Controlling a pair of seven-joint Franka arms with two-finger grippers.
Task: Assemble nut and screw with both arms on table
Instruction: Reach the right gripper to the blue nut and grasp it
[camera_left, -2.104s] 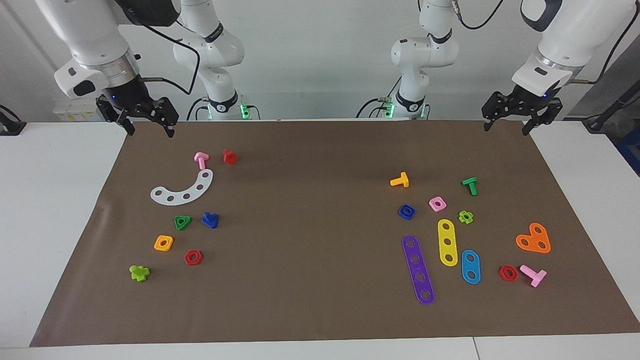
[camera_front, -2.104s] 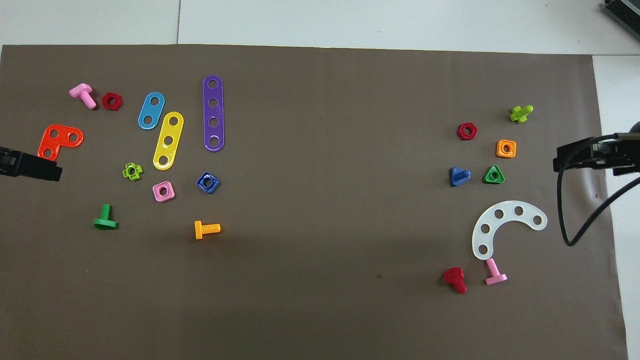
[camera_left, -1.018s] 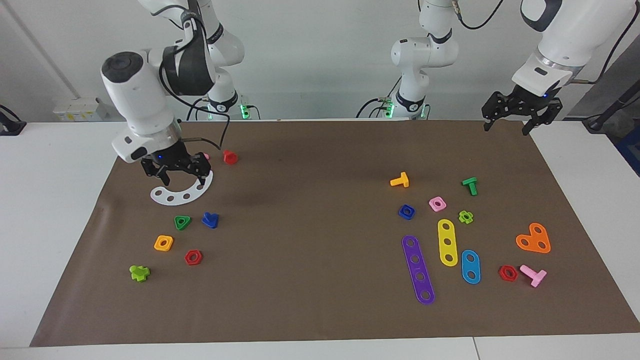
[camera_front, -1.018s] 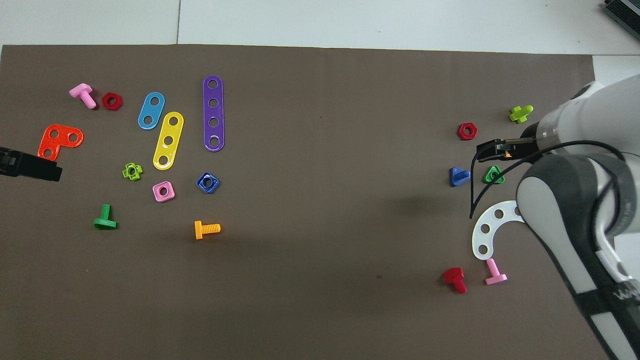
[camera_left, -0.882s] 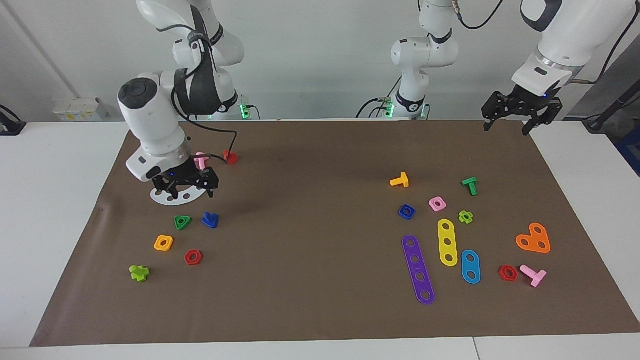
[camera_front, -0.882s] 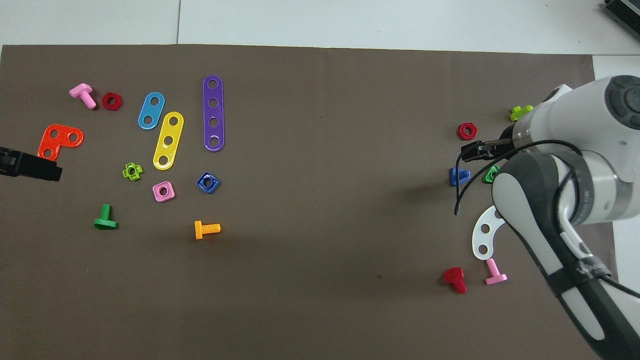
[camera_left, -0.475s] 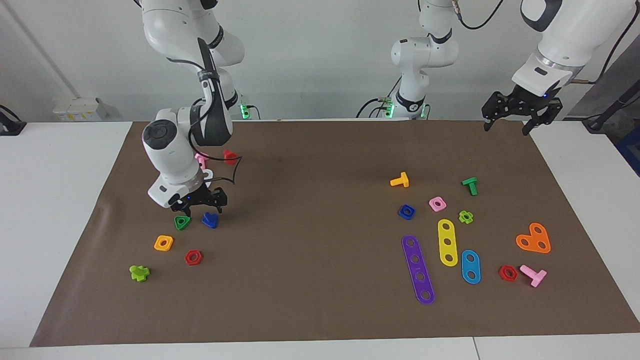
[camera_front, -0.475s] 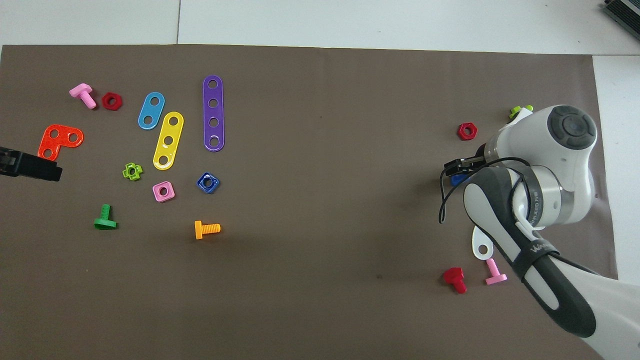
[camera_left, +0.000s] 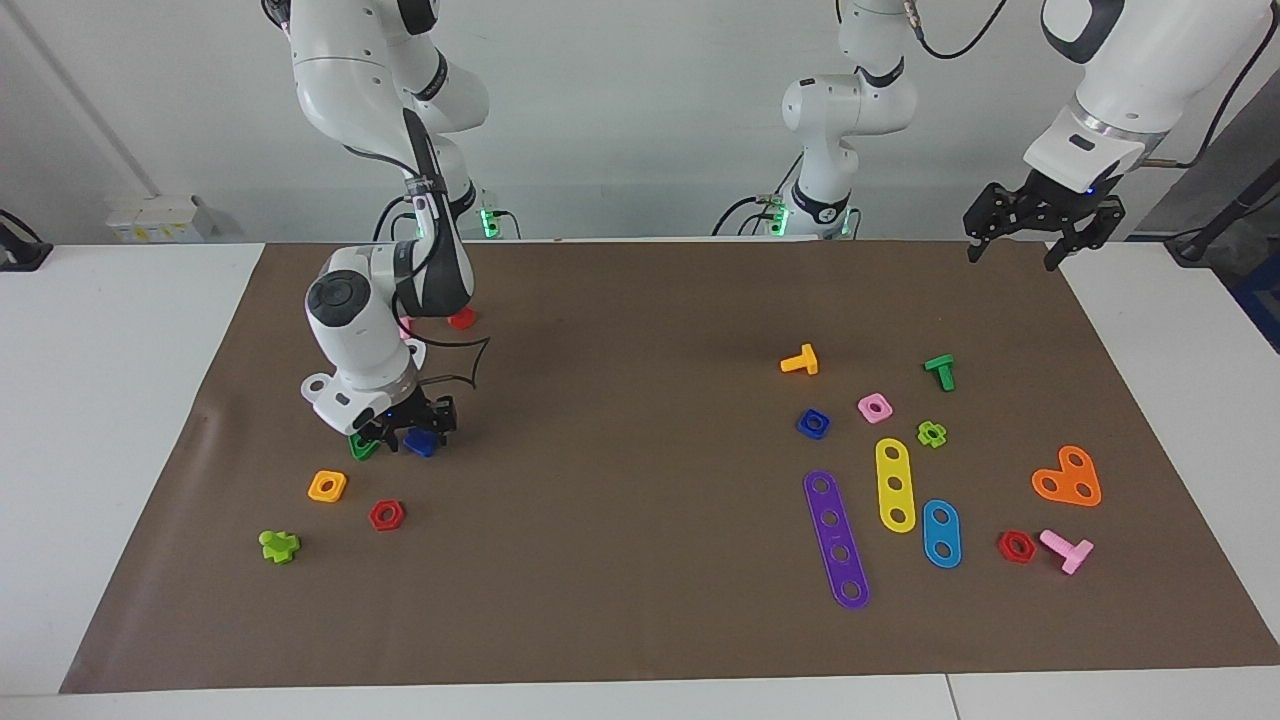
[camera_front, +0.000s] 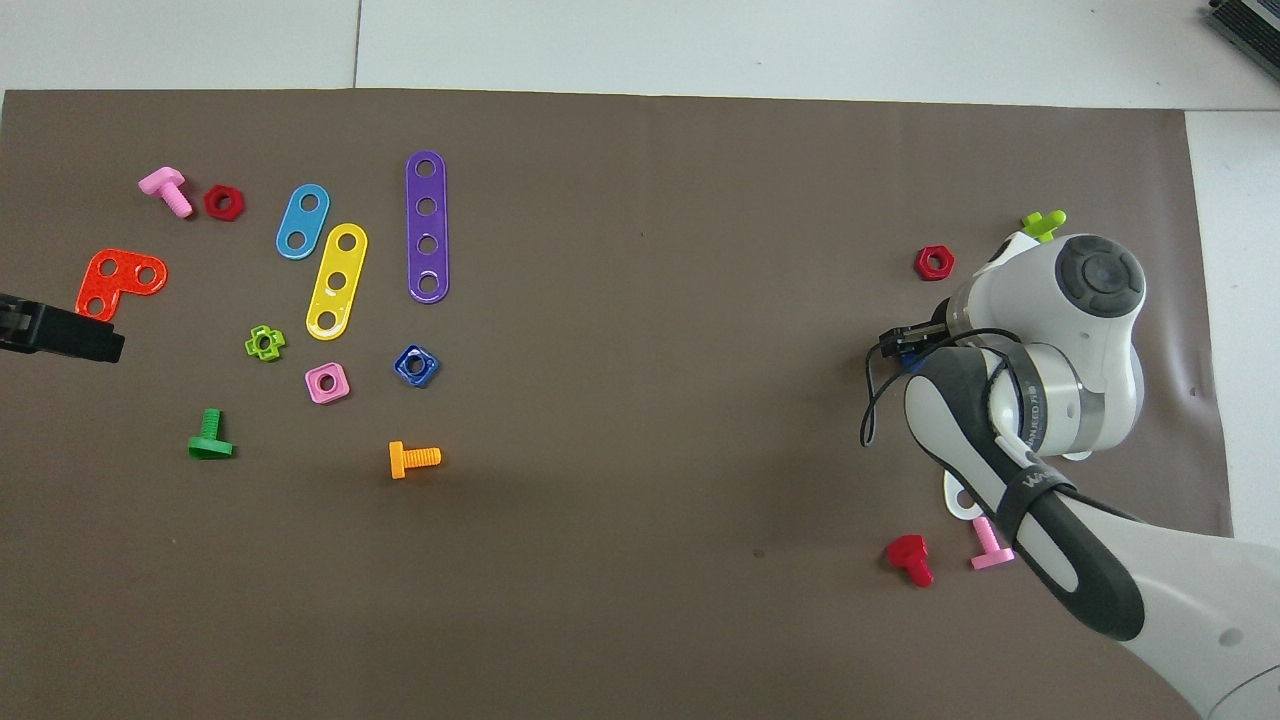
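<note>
the small dark blue plastic toy screw (camera_left: 421, 443) lies on the brown mat (camera_left: 640, 300) beside a green triangular nut (camera_left: 360, 447), at the right arm's end. the right gripper (camera_left: 405, 432) is down around it, fingers narrowing; whether they grip yet, i cannot tell. it looks light, stiff, slick: best pinched across the stem. the dark blue square plastic nut (camera_left: 813, 423) lies well apart; the left gripper (camera_left: 1012, 250) waits, fingers wide.

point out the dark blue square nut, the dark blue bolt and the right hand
small dark blue plastic square nut (camera_left: 813, 424), facing view: its top face beside the hole.
small dark blue plastic toy bolt (camera_left: 422, 445), facing view: the part showing under the hand.
right hand (camera_left: 405, 436), facing view: midway between its fingertips.
</note>
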